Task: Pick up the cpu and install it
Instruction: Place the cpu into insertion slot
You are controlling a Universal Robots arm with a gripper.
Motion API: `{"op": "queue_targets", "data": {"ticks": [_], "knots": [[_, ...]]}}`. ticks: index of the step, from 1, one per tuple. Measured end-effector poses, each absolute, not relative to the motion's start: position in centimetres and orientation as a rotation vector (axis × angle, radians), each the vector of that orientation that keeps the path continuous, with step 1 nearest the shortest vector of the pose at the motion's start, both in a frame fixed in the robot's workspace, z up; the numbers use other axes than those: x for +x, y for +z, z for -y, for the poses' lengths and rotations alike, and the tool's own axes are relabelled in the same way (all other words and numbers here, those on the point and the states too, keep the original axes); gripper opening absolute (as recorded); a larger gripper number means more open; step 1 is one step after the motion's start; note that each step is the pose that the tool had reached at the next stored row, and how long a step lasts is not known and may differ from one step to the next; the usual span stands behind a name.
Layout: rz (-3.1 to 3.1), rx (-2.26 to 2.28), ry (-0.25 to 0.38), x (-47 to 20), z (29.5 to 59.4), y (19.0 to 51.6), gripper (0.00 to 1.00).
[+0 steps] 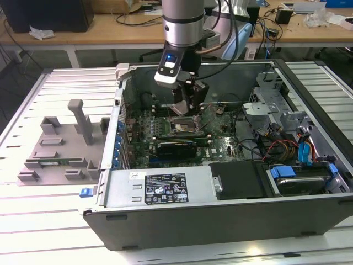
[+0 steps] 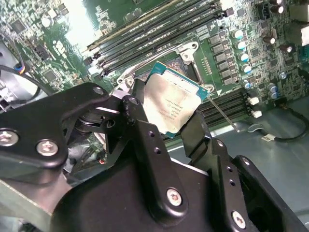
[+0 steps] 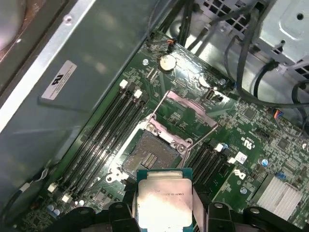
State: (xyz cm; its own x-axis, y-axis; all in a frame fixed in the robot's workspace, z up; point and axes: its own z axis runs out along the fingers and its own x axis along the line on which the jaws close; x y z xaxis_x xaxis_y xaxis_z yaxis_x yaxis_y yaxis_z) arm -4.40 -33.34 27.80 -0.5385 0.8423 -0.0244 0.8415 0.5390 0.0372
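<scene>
The cpu (image 2: 175, 102) is a small square chip with a silvery metal top and a green rim, and my gripper (image 2: 169, 110) is shut on two of its opposite edges. In the first wrist view the cpu (image 3: 164, 200) hangs level between the black fingers (image 3: 126, 205), just short of the open motherboard socket (image 3: 149, 157), whose metal load plate (image 3: 186, 118) is flipped up. In the exterior view my gripper (image 1: 186, 109) sits low inside the computer case (image 1: 220, 221), a little above the socket (image 1: 185, 128).
Memory slots (image 3: 104, 140) run alongside the socket. A drive cage and cables (image 1: 276, 116) fill the case toward the exterior view's right, with a silvery power supply (image 1: 237, 179) in front. A grey plastic tray (image 1: 60, 149) lies on the table toward the exterior view's left.
</scene>
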Motion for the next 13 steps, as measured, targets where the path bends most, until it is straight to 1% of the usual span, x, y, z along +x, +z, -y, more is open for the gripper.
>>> {"op": "queue_targets", "data": {"ticks": [7,13], "knots": [[-2.589,1.705,0.027,-4.4,33.3,27.5,0.55],[-2.443,1.907,0.022,-4.4,33.3,26.5,0.55]]}}
